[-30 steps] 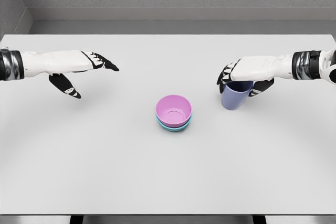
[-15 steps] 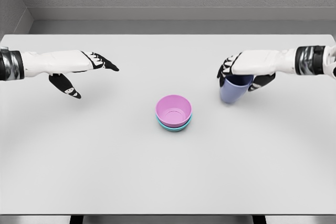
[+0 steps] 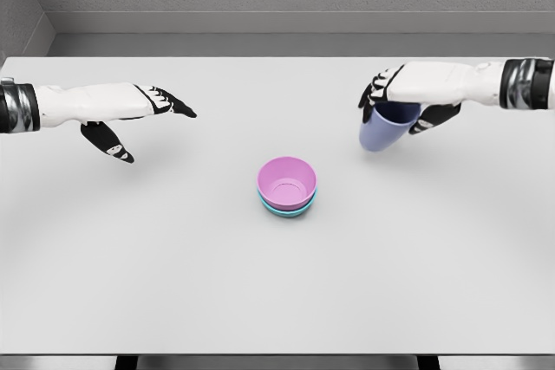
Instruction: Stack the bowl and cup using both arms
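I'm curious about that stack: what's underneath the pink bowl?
A teal bowl sits under the pink bowl, nested; only its rim edge shows. The rest of it is covered. The pink bowl's inside looks empty.

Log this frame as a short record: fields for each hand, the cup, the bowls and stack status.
left hand: open, holds nothing, over table's left side
right hand: shut on the cup's rim
cup: blue, tilted, apparently lifted off the table
pink bowl: nested in teal bowl, table centre
stack status: bowls stacked; cup not yet on them
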